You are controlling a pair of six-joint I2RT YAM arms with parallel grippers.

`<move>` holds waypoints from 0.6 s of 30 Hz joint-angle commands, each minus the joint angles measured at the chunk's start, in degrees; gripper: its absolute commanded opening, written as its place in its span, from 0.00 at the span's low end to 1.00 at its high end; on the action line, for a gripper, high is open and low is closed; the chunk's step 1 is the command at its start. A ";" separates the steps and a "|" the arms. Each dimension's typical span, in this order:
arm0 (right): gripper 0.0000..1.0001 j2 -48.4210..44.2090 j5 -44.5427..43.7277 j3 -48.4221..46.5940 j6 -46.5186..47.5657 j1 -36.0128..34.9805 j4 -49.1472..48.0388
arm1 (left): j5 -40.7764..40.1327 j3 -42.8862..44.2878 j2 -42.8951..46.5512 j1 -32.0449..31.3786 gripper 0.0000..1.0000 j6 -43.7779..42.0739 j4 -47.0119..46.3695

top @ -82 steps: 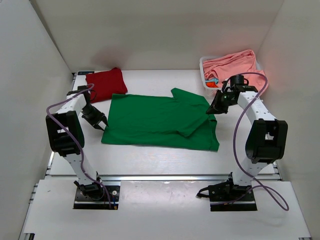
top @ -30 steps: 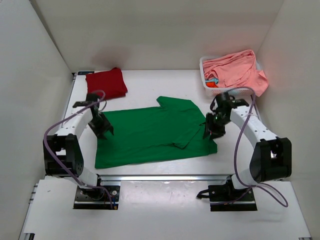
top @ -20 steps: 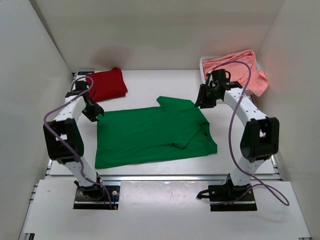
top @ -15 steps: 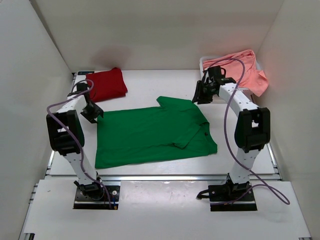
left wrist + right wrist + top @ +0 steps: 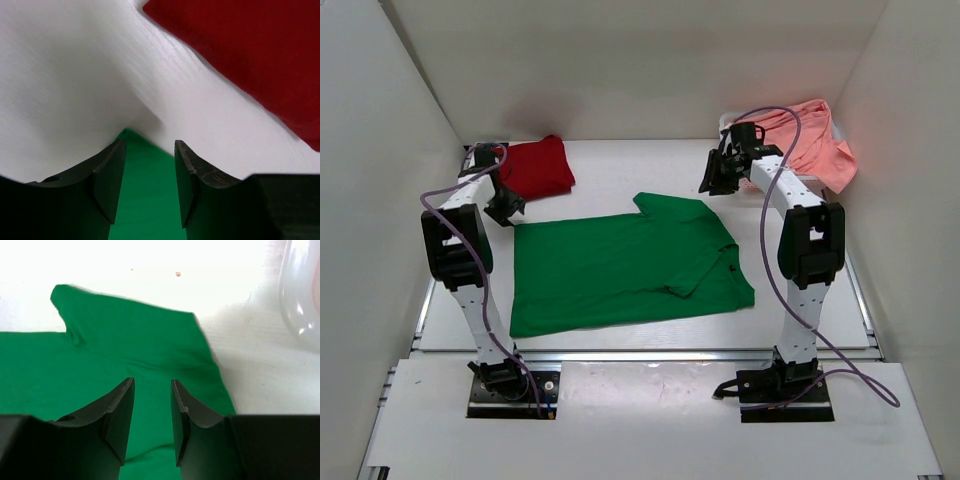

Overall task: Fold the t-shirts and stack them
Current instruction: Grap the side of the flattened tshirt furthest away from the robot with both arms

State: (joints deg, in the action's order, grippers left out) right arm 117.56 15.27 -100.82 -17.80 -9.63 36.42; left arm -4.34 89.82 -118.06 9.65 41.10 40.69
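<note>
The green t-shirt [image 5: 620, 265] [image 5: 145, 200] [image 5: 125, 350] lies spread flat in the middle of the white table [image 5: 620, 165]. Its short sleeve on the far side points toward the back wall, and a fold of cloth is laid over its right part. The dark red t-shirt [image 5: 535, 167] [image 5: 250, 50] sits folded in the far left corner, apart from the green one. The salmon pink t-shirt [image 5: 810, 135] is heaped in the white basket [image 5: 725, 121] [image 5: 300, 290] at the far right and spills over its rim.

The left gripper [image 5: 506, 208] [image 5: 149, 145] hangs over the bare strip of table between the red shirt and the far left corner of the green shirt. Its jaws stand apart with nothing between them. In the left wrist view the green corner shows through the gap, lying on the table.

The right gripper [image 5: 712, 183] [image 5: 152, 382] hovers near the far right edge of the green shirt, just left of the basket. Its jaws are also parted and hold nothing, with green cloth visible below them.
</note>
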 commanded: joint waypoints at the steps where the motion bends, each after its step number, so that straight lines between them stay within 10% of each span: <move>1: 0.32 2.31 -0.59 -4.03 0.58 0.14 -0.57 | -0.59 1.76 -1.47 -0.16 0.55 1.43 1.94; 7: 0.33 6.01 -1.03 -8.07 -0.04 0.31 -0.91 | -0.85 0.71 -3.05 0.36 0.53 2.40 2.91; 12: 0.37 11.71 -2.26 -12.81 -0.04 -0.13 -1.09 | 1.52 1.76 -4.63 -0.59 0.00 1.61 3.70; 18: 0.41 19.10 -5.77 -21.17 0.75 -0.57 1.19 | 2.40 1.41 -4.20 -0.77 0.00 1.00 3.35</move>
State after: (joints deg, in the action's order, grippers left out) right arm 134.80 12.43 -118.30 -17.80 -9.74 36.95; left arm -3.44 90.70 -121.62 9.23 42.63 43.29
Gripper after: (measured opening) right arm 0.406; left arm 0.023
